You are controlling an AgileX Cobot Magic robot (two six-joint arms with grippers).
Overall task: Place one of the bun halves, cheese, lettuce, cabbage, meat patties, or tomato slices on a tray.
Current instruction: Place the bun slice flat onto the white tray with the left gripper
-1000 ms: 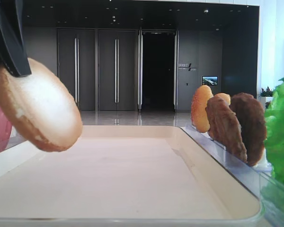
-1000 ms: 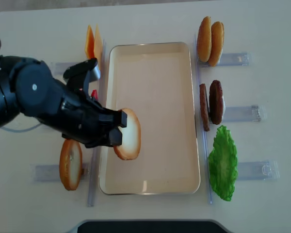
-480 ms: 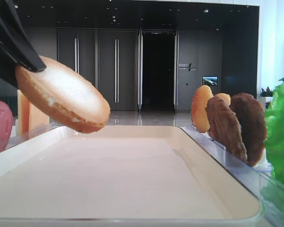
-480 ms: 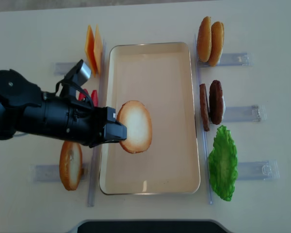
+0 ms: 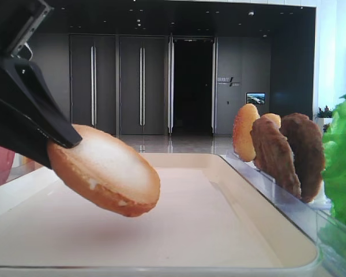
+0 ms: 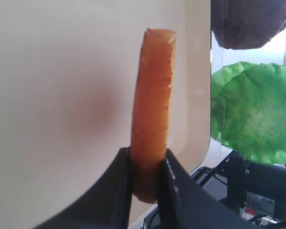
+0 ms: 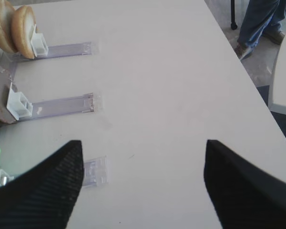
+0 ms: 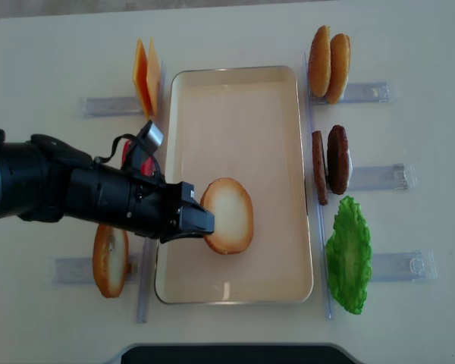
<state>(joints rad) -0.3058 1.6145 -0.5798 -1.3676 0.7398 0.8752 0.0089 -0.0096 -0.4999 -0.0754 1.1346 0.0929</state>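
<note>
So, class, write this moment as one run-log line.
left hand: shut on bun half | bun half: tilted, above tray, not released | right hand: open, holding nothing

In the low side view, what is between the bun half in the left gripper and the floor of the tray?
Nothing. The bun half held by the left gripper hangs tilted above the tray; under it shows only bare floor with a faint shadow.

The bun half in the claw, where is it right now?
In the overhead view the bun half hangs over the tray's lower-left part, pinched at its left edge by the left claw.
</note>
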